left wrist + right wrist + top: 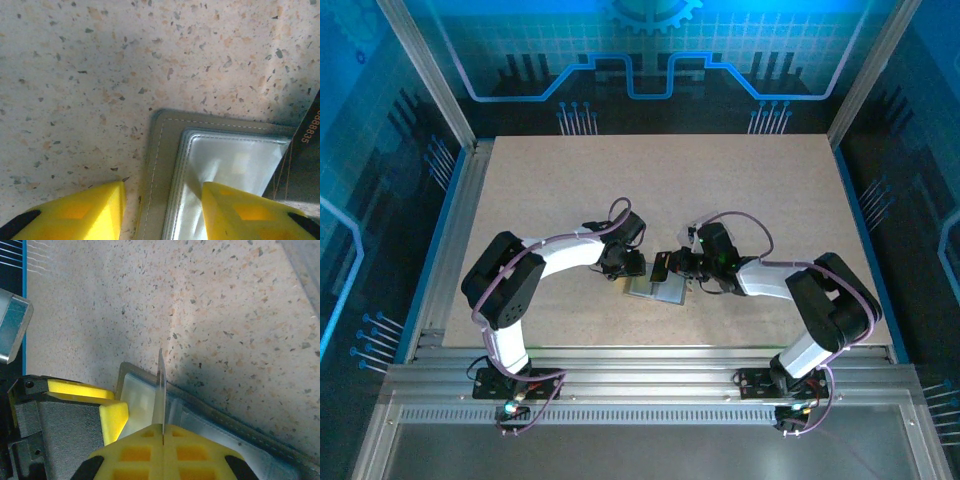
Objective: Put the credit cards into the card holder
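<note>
The holder (657, 289) lies open on the desk (620, 180), its clear pocket up. Just above the holder, the right jaws clench a black card (161, 390) held on edge. The left jaws stand released astride the holder's stitched edge, one finger (240, 210) over the pocket

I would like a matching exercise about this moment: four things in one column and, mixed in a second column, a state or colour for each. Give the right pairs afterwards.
Things:
1. left gripper
2. right gripper
3. card holder
4. black card

States:
a. grey, lying flat on the table, clear sleeve facing up
b. shut, pinching a thin card
c. dark, with printed digits
d. fingers apart, one on each side of the holder's edge

Pairs: 1-d, 2-b, 3-a, 4-c
</note>
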Motion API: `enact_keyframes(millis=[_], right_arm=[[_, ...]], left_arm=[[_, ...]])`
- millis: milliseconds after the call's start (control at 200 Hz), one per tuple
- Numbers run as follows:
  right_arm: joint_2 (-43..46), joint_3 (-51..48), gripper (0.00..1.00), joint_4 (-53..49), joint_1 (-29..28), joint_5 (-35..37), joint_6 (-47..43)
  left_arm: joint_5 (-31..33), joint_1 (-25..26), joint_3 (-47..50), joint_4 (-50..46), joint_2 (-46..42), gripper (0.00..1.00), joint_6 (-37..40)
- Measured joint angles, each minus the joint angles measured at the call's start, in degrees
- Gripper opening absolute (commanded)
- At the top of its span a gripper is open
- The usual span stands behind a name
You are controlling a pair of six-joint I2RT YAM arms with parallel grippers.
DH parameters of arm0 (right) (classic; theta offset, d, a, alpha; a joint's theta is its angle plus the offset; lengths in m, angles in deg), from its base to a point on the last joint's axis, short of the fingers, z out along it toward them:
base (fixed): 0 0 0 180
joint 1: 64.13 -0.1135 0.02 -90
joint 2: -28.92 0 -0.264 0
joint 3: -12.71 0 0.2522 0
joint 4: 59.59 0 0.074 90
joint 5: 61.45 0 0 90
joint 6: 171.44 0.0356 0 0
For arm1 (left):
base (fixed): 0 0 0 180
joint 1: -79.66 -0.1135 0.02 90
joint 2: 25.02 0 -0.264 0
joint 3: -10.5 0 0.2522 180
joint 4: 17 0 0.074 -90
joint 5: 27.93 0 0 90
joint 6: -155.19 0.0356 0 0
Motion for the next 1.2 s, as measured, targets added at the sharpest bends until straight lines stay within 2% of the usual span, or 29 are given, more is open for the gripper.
enact_keyframes(millis=[330,1201], right_arm=[[3.2,-0.9,0.0,-2.5,0.0,1.9,0.2],[1.9,-0.8,0.0,-2.6,-2.2,2.9,1.9]], left_arm=[[0.0,0.0,0.3,0.4,-0.1,0.46,0.0],[0.2,0.0,1.1,1.3,-0.5,0.45,-0.1]])
